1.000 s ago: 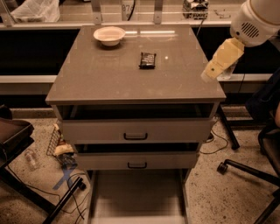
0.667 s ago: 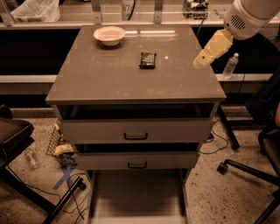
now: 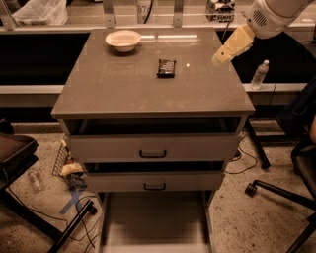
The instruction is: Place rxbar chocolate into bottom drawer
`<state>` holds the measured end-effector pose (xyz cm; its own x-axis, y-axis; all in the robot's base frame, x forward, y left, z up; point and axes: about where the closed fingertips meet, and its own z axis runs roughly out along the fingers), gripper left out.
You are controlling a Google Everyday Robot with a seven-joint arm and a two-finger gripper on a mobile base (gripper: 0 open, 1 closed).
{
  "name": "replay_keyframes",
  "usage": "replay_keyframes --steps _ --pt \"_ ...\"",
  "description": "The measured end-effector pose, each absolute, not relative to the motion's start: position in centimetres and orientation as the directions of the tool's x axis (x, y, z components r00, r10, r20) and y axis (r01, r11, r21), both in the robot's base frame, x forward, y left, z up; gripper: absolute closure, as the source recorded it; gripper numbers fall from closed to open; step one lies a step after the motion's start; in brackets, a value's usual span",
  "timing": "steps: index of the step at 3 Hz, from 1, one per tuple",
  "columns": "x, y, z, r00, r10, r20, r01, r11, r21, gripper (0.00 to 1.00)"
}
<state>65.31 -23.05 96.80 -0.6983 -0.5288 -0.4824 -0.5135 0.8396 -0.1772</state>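
The rxbar chocolate lies flat on the grey tabletop, a little behind its centre and slightly right of the midline, with its black wrapper facing up and faint light print showing. Nothing is touching it. A white bowl stands upright near the rear left corner of the same surface, well apart from the bar. The claw hangs in the air over the rear right part of the tabletop, to the right of the bar and apart from it. It is a pale yellowish piece pointing down and to the left from the white arm, which enters at the upper right. Whether the claw is apart or together cannot be told from this view, and it carries no visible object. Below the tabletop, the top drawer and the middle drawer show grey fronts with black handles, each with a dark gap above it. The bottom drawer is pulled out toward the camera, so its pale floor and thin side walls are exposed. A clear water bottle stands upright on the ledge to the right of the cabinet. A chair base with a castor sits on the speckled floor at the lower right. A dark chair stands at the left, with litter on the floor beside the cabinet.
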Motion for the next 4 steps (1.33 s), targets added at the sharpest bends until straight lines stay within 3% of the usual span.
replay_keyframes --steps 2,4 --pt "75.3 -16.5 89.9 -0.777 -0.363 -0.514 -0.408 0.913 -0.027 0.00" --pt "79.8 -10.0 88.2 -0.834 -0.270 -0.481 -0.327 0.944 0.037 0.00"
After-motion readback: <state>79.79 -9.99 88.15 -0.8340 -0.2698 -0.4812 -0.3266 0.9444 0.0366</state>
